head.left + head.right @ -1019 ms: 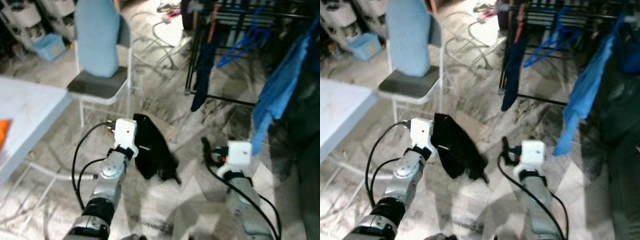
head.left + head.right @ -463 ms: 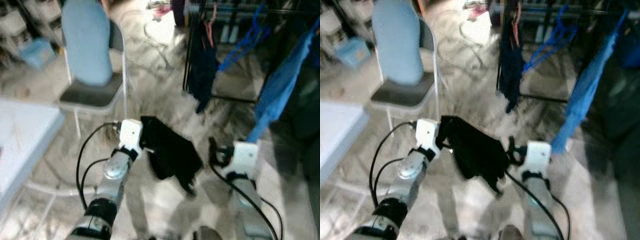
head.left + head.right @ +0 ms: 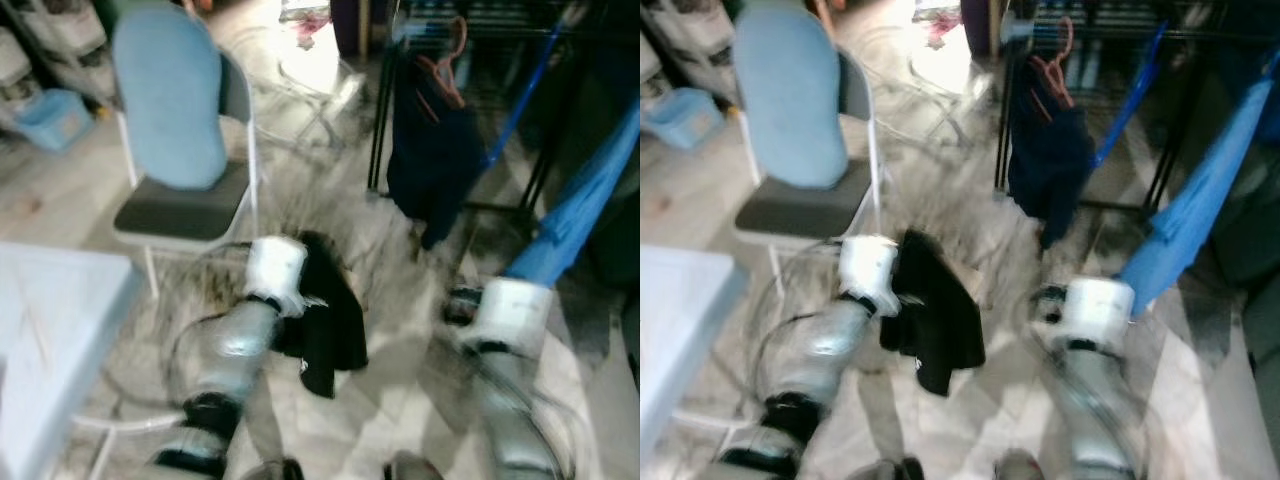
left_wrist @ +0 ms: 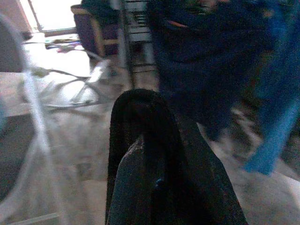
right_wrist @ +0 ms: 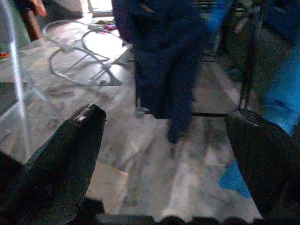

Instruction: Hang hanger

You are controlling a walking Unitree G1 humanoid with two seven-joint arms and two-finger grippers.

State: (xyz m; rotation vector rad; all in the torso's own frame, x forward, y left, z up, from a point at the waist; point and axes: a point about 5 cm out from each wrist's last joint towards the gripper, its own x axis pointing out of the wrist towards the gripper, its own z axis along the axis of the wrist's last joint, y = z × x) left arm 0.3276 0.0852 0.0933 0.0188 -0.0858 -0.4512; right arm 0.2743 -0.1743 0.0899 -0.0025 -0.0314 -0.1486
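A black garment [image 3: 325, 335] hangs from my left gripper [image 3: 308, 300], which is shut on it; the cloth drapes over the fingers in the left wrist view [image 4: 154, 154] and hides them. No hanger can be made out in the cloth. My right gripper [image 5: 164, 117] is open, its two black fingers [image 5: 70, 154] spread wide with nothing between them. Ahead stands a black clothes rack [image 3: 378, 110]. A navy garment [image 3: 432, 150] hangs on it from a reddish hanger [image 3: 452, 50]. Both eye views are blurred.
A blue garment [image 3: 585, 210] hangs at the rack's right side. A folding chair [image 3: 185, 205] with a light blue cloth [image 3: 170, 100] over its back stands at the left. A white table corner [image 3: 50, 330] is near left. A white wire frame [image 3: 315, 75] lies on the floor behind.
The whole picture has shifted: the camera has moved, and the rack and navy garment now look nearer. The black garment has swung back and hangs closer under my left gripper.
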